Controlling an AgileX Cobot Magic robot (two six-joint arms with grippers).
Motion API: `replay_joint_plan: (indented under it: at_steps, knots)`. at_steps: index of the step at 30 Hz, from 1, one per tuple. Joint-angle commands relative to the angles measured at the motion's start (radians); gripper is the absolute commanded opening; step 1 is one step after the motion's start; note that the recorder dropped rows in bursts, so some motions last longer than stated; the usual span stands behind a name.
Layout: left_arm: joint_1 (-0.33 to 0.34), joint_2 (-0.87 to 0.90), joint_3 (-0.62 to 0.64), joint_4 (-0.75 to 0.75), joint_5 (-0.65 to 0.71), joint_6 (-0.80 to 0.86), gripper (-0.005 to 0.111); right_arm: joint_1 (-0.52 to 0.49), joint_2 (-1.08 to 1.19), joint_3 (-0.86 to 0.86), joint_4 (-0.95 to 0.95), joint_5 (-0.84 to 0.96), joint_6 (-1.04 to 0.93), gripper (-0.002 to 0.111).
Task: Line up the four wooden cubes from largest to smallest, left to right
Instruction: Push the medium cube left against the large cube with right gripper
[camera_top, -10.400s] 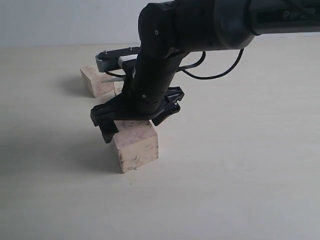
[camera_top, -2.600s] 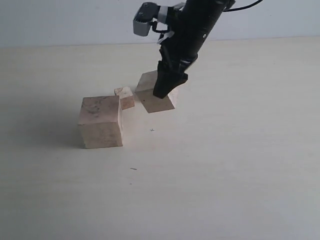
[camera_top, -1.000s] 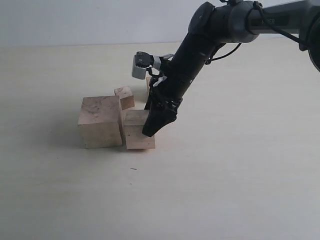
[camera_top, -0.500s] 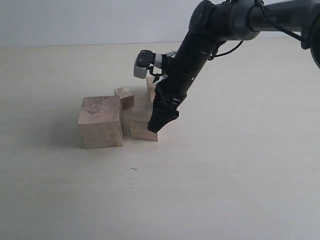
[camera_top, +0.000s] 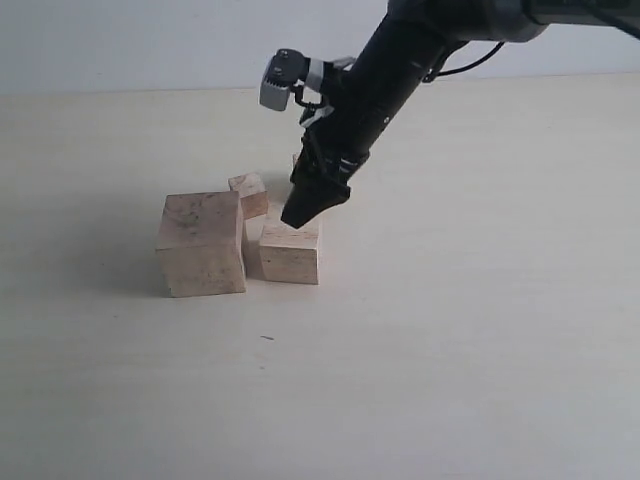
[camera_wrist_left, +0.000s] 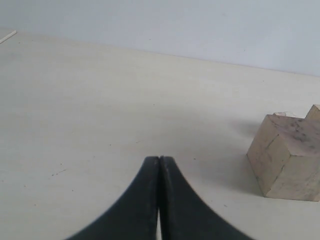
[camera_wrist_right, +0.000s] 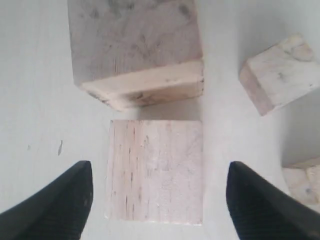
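The right gripper (camera_top: 303, 208) is hovering with its jaws spread just above a mid-sized cube (camera_top: 290, 253), which is sitting just beside the largest cube (camera_top: 200, 243), at its 3 o'clock. The smallest cube (camera_top: 249, 194) is lying near the largest's 1 o'clock. The left gripper (camera_wrist_left: 159, 164) is holding its fingers pressed together, empty.
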Motion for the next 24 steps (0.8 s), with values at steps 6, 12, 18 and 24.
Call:
replay_joint_plan:
  at_steps: [6,12,18,24]
  knots:
    - [-0.001,-0.004,0.004,-0.005,-0.006,0.003,0.000,0.000,-0.115,-0.006,-0.394,0.026,0.387,0.065]
    - [-0.001,-0.004,0.004,-0.005,-0.006,0.003,0.000,0.000,-0.104,-0.006,-0.455,0.018,0.554,0.058]
    - [-0.001,-0.004,0.004,-0.005,-0.006,0.003,0.000,0.000,-0.001,-0.004,-0.424,0.018,0.554,0.058]
    - [-0.001,-0.004,0.004,-0.005,-0.006,0.003,0.000,0.004,0.071,-0.004,-0.281,0.006,0.510,0.053]
